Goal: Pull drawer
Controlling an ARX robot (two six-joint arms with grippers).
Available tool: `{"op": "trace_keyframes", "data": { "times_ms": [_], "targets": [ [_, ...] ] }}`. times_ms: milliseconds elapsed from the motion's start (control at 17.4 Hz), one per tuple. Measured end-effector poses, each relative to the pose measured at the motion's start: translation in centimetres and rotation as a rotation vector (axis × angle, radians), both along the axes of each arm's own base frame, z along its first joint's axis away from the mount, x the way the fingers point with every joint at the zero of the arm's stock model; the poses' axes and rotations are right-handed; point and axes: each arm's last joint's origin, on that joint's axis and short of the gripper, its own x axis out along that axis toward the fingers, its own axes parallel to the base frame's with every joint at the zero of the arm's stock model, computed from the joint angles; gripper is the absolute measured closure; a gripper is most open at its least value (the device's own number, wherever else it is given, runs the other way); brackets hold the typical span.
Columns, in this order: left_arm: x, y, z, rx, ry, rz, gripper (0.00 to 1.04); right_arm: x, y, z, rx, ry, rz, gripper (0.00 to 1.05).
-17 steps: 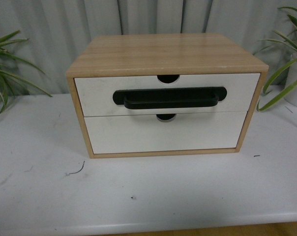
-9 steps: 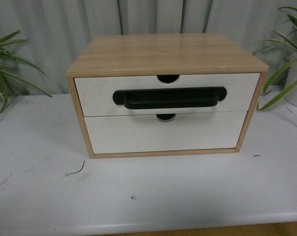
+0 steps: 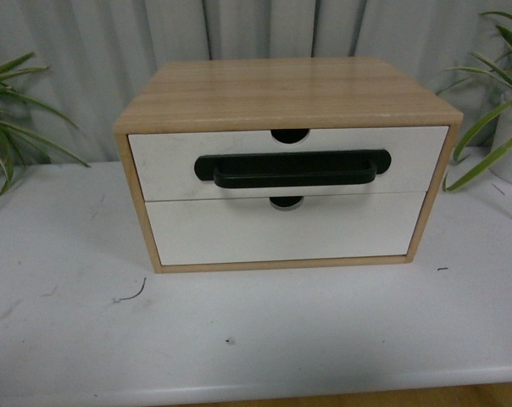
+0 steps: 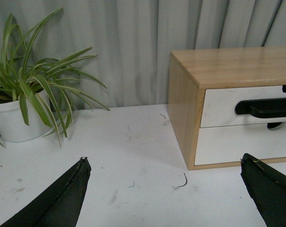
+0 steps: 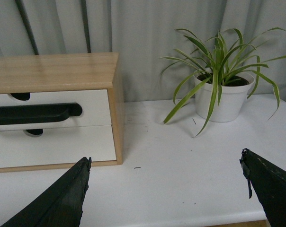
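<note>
Matt white drawer (image 3: 286, 161); wood cabinet (image 3: 281, 91)

The left gripper (image 4: 164, 160) hangs over a white table (image 4: 129, 142), its two black fingers (image 4: 62, 198) spread wide and touching nothing. Beyond it stands a wooden cabinet (image 4: 228, 64) whose upper drawer (image 4: 223, 106) sits flush in its frame, a black bar handle (image 4: 268, 108) across its white front, above a plain lower drawer (image 4: 237, 144). A plant (image 4: 34, 90) in a white pot (image 4: 15, 125) stands well apart from the cabinet before a grey curtain (image 4: 133, 47), and a small dark curled scrap (image 4: 182, 182) lies near the cabinet's corner.
</note>
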Motion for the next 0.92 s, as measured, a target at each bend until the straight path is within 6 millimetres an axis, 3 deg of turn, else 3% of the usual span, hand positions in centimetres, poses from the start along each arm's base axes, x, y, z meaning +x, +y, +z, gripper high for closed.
{"op": "trace_keyframes", "data": {
  "times_ms": [57,172,287,459,631,745,917],
  "targets": [
    [0.0,0.0,0.0,0.000,0.003,-0.001,0.07,0.0,0.0,-0.2,0.033,0.062,-0.056,0.06],
    [0.1,-0.1,-0.3,0.021,0.167,-0.075,0.07,0.4,0.3,-0.2,0.108,0.173,-0.181,0.06],
    [0.5,-0.9,0.8,0.067,0.205,-0.151,0.07,0.9,-0.1,1.5,0.142,0.167,-0.237,0.06],
    [1.6,-3.0,3.6,0.242,0.174,-0.348,0.07,3.1,0.3,4.5,0.033,0.271,-0.036,0.06],
    [3.3,-5.8,3.7,0.494,0.230,-0.602,0.07,6.5,0.7,6.0,-0.147,0.395,0.151,0.06],
    [5.4,-8.4,4.6,0.681,0.216,-0.751,0.07,9.6,1.4,7.4,-0.288,0.465,0.311,0.06],
    [8.4,-11.4,5.4,0.853,0.266,-0.900,0.07,13.2,2.3,6.9,-0.378,0.589,0.517,0.06]
  ]
}}
